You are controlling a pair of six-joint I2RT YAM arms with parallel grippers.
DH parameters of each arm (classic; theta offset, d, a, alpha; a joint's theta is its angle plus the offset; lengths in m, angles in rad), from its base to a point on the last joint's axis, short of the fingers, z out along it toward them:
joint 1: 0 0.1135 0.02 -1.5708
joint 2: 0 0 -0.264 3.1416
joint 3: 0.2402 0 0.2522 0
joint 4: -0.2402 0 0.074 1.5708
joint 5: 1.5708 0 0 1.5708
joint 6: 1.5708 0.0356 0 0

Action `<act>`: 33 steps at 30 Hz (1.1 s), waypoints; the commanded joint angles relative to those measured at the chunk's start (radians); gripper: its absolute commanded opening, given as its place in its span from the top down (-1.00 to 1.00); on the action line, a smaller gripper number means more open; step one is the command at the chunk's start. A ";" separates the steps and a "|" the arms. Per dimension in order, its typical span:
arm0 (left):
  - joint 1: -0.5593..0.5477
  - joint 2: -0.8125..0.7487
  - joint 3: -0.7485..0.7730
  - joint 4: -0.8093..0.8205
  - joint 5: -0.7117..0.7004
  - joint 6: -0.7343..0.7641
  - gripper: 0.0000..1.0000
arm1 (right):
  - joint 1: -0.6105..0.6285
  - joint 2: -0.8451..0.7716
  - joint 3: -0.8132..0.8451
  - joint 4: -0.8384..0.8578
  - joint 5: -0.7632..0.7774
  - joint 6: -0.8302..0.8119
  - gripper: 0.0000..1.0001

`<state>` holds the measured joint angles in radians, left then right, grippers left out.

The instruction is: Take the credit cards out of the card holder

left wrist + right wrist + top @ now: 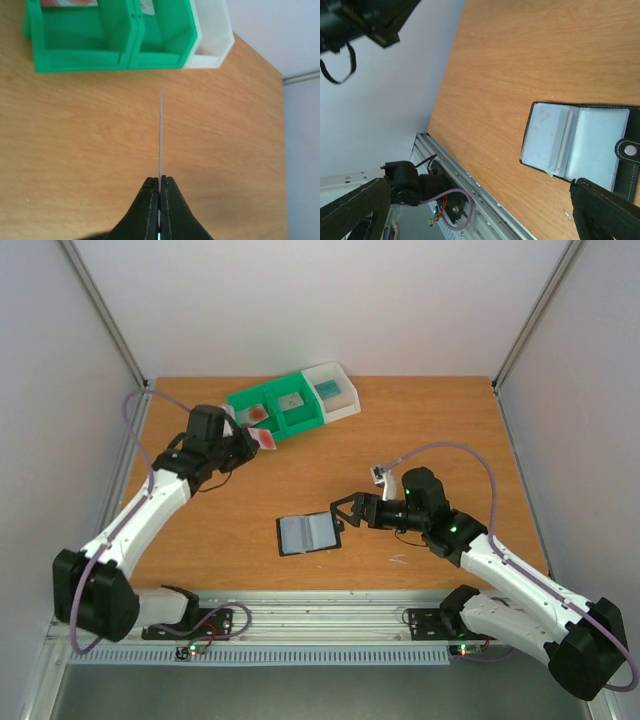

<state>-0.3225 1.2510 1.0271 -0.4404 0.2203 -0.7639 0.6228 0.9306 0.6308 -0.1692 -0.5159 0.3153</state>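
Observation:
The card holder point(308, 532) lies open and flat on the table, black rim and grey-blue pockets up; it also shows in the right wrist view point(580, 147), clasp tab at its right side. My right gripper point(345, 512) point(480, 190) is open just right of the holder, with nothing between its fingers point(605, 210). My left gripper point(250, 440) point(160, 182) is shut on a credit card point(266, 439) with a red blotch, held just in front of the green bins. In the left wrist view this card point(161, 135) appears edge-on, as a thin line.
Two joined green bins point(275, 410) point(110, 40) and a white bin point(335, 390) point(212, 35) stand at the back of the table, each with a card lying in it. An aluminium rail point(320, 620) runs along the near edge. White walls enclose the sides.

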 commanded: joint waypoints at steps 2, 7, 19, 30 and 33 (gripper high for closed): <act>0.067 0.142 0.153 -0.074 -0.054 0.105 0.99 | -0.002 0.007 0.032 -0.041 -0.027 -0.053 -0.97; 0.116 0.272 0.271 -0.088 -0.056 0.120 0.99 | -0.002 0.008 0.034 -0.056 -0.014 -0.068 -0.97; 0.151 0.599 0.524 -0.078 -0.087 0.159 0.99 | -0.001 0.044 0.056 -0.074 -0.003 -0.092 -0.97; 0.174 0.820 0.733 -0.124 -0.135 0.183 0.99 | -0.002 0.058 0.064 -0.086 0.034 -0.090 -0.97; 0.179 0.861 0.769 -0.123 -0.145 0.197 0.99 | -0.003 0.065 0.073 -0.093 0.041 -0.097 -0.97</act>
<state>-0.1532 2.0644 1.7355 -0.5541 0.1127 -0.6052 0.6228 0.9966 0.6594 -0.2451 -0.4999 0.2417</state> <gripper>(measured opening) 0.008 0.986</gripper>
